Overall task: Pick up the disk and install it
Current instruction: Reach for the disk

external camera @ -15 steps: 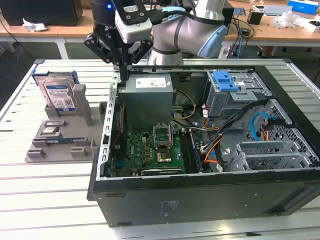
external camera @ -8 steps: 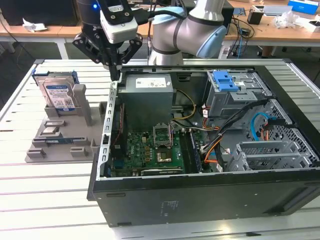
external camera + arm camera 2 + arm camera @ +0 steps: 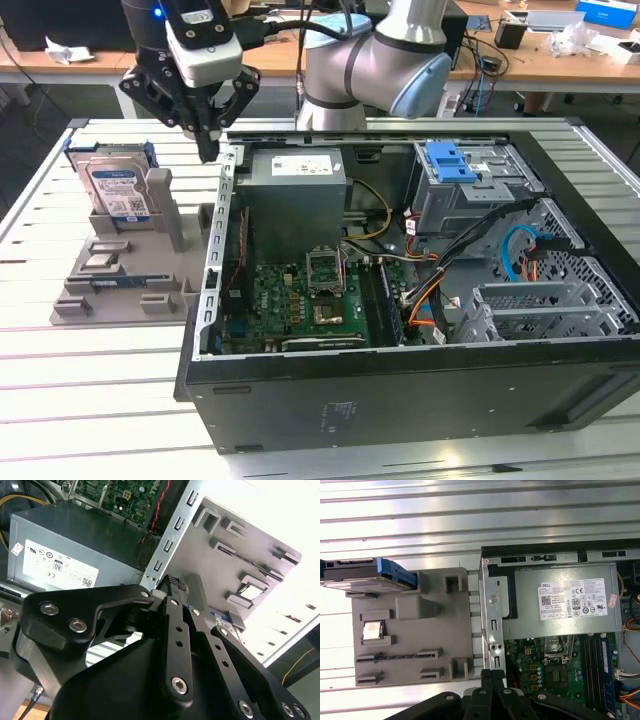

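Observation:
The disk [image 3: 118, 190] is a silver-grey hard drive with a white and blue label and blue side rails. It stands upright in a slot at the far end of a grey fixture [image 3: 120, 280], at the exterior view's left. In the first wrist view the disk [image 3: 365, 575] shows edge-on beside the fixture [image 3: 420, 630]. My gripper [image 3: 208, 150] hangs above the gap between the fixture and the open case's wall, right of the disk and apart from it. Its black fingers are shut together with nothing held, as seen in both wrist views [image 3: 172, 582] [image 3: 492, 674].
An open black computer case [image 3: 400, 400] lies on the slatted metal table [image 3: 90, 400]. Inside are a grey power-supply box [image 3: 295, 190], a green motherboard [image 3: 300, 300], cables and a grey drive cage [image 3: 470, 205] topped by a blue bracket [image 3: 450, 160]. A small chip [image 3: 372, 630] rests on the fixture.

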Tool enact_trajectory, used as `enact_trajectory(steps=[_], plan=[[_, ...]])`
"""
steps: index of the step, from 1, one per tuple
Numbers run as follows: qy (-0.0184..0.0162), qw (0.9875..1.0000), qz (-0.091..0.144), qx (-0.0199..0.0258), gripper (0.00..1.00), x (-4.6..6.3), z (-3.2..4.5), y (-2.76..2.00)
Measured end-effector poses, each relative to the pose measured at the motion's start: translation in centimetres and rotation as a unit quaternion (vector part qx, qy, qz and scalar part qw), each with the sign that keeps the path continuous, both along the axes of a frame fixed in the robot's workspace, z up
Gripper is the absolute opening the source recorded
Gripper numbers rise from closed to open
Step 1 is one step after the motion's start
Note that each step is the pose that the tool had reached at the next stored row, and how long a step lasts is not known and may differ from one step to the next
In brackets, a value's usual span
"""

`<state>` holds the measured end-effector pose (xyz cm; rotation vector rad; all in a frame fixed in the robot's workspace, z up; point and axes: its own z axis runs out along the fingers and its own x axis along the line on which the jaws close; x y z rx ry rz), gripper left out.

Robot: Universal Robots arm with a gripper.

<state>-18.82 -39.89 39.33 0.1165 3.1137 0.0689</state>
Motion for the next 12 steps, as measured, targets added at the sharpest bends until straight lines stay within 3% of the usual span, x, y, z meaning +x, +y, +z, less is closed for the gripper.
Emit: enact_trajectory(steps=[5, 12], plan=[[0.0, 1.0, 0.0, 0.0, 0.11, -1.2, 0.0, 0.0], [0.0, 1.0, 0.0, 0.0, 0.11, -3.9, 0.0, 0.0]])
